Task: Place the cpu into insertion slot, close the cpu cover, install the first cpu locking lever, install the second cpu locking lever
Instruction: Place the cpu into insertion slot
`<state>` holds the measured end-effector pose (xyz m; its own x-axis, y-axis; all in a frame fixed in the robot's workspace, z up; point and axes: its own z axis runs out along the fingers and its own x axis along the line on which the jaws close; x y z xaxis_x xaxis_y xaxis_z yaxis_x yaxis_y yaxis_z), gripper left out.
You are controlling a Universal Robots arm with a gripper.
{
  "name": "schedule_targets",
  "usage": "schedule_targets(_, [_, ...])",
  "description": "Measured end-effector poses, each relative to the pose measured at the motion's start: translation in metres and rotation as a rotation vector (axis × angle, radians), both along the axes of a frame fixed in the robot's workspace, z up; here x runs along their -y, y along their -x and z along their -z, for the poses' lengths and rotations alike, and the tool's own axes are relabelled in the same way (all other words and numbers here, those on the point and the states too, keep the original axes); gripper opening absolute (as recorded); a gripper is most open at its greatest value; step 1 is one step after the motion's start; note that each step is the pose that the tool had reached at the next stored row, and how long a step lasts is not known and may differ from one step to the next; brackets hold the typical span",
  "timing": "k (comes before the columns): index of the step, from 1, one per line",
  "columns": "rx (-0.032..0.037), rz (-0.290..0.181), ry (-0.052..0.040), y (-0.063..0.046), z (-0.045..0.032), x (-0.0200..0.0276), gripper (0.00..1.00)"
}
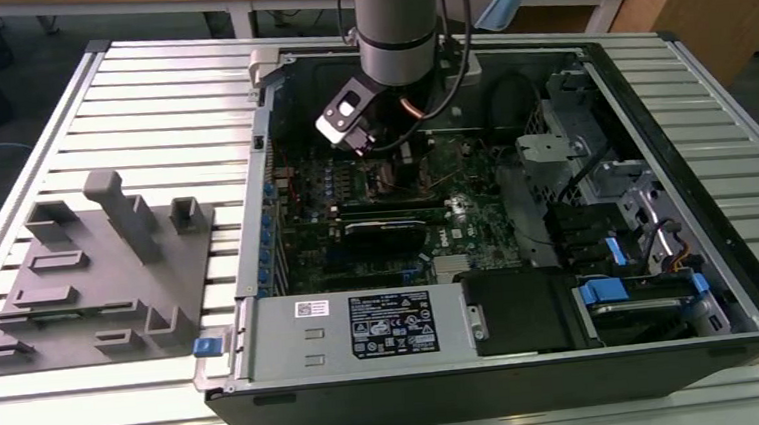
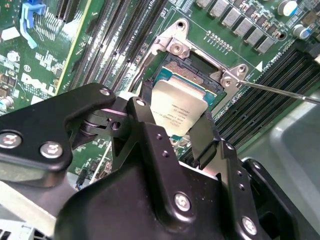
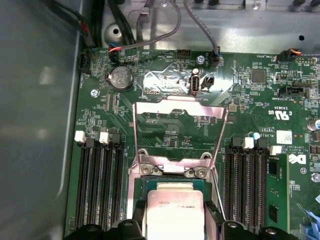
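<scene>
The cpu (image 2: 177, 111), a pale silvery square chip, sits tilted between my black fingers (image 2: 141, 111) just over the insertion slot (image 2: 189, 71), whose dark pin field shows beyond it. My gripper (image 2: 175, 120) is shut on the chip's two sides. In the first wrist view the cpu (image 3: 175, 210) hangs over the slot's rim (image 3: 150, 186), and the cpu cover (image 3: 150, 107) stands swung open behind the slot. A thin metal locking lever (image 2: 280, 93) sticks out beside the socket. In the exterior view my gripper (image 1: 383, 157) is low inside the computer case, over the green board.
Long black memory slots (image 3: 100, 185) flank the socket on both sides. The open case (image 1: 705, 280) has a power supply (image 1: 360, 324) at the front and drive bays with blue tabs (image 1: 613, 291). A grey fixture (image 1: 103, 272) lies on the slatted table at the exterior view's left.
</scene>
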<state>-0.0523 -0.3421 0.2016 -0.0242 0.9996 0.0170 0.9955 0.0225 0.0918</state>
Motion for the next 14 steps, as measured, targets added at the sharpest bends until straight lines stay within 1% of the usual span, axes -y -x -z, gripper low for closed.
schedule_targets(4, [0.0003, 0.004, -0.0003, 0.0000, 0.0003, -0.0002, 0.54])
schedule_targets(11, [0.0003, 0.005, -0.0003, 0.0001, 0.0027, -0.0042, 0.54])
schedule_targets(14, [0.0002, 0.006, -0.0002, 0.0005, 0.0043, -0.0046, 0.54])
